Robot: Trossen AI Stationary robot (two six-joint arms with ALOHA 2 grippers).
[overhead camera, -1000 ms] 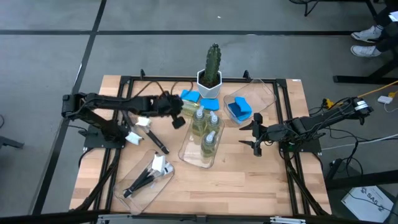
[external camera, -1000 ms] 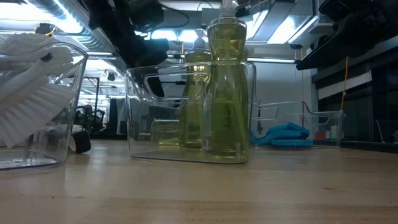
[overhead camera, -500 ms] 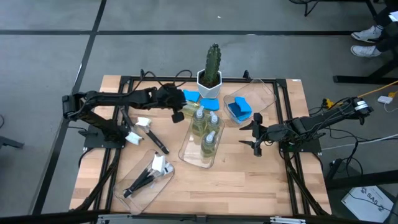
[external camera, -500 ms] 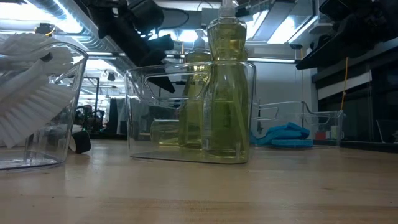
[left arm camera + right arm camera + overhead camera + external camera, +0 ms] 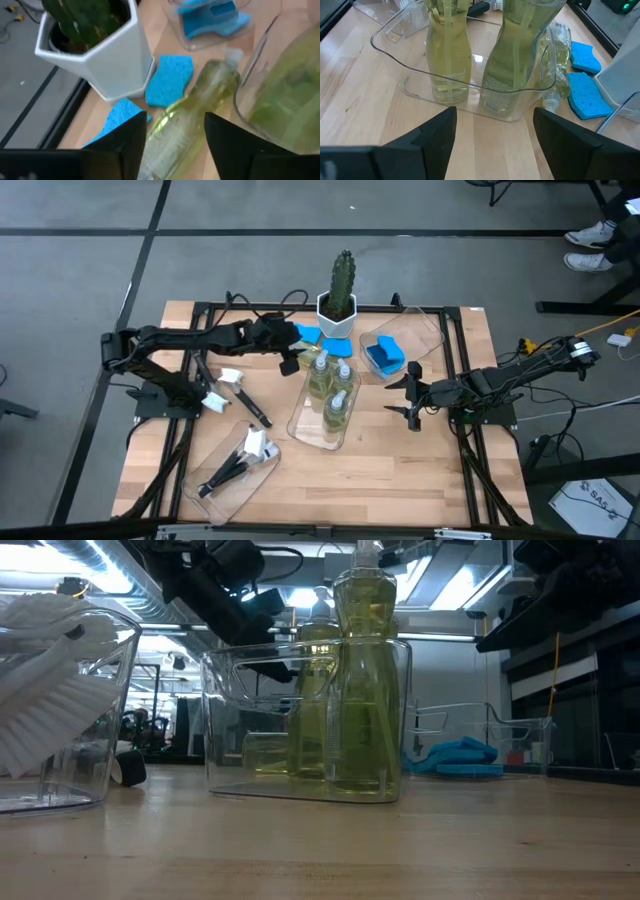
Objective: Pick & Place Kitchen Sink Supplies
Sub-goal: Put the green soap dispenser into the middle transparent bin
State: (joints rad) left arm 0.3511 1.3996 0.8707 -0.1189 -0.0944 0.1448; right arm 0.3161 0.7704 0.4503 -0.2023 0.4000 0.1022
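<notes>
Overhead, the left gripper [image 5: 287,361] sits near the table's far edge with its dark fingers [image 5: 227,142] parted either side of a small clear bottle of pale yellow-green liquid [image 5: 190,117], which lies flat beside the clear shallow plastic tray [image 5: 303,430] holding three upright bottles [image 5: 338,408]. Two bright blue rectangular sponges [image 5: 169,80] lie against the white pot of a green cactus [image 5: 338,305]. The right gripper [image 5: 413,393] waits open near the right edge, holding nothing
</notes>
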